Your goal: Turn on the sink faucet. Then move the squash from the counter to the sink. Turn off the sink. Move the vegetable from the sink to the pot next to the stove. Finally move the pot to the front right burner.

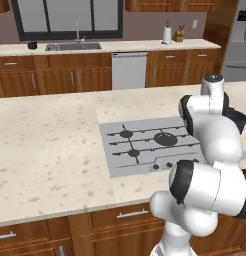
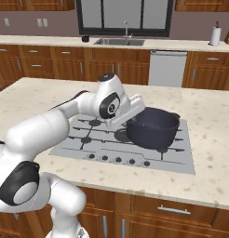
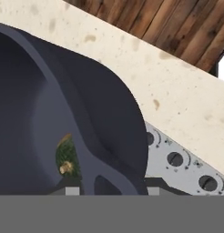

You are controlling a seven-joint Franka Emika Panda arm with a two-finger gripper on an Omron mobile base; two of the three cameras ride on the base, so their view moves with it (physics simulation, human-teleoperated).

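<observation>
Pot [image 2: 153, 128] over stove [image 2: 88, 142] right side, squash [image 3: 67, 159] inside, tool [image 2: 135, 109] clamped on pot rim, bench [image 2: 209, 139] beneath.

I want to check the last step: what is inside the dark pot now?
In the hand view, the squash lies low inside the pot, green with a tan stem end. The pot's rim covers part of it, and the rest of the bottom is out of frame.

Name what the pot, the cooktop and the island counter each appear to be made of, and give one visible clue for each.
Pot: probably dark coated metal, an even matte blue-black. Stove: likely steel, a flat pale grey sheet under black wire grates. Counter: seemingly polished stone, beige with brown speckles. All rendered, so materials stay guesses.
</observation>
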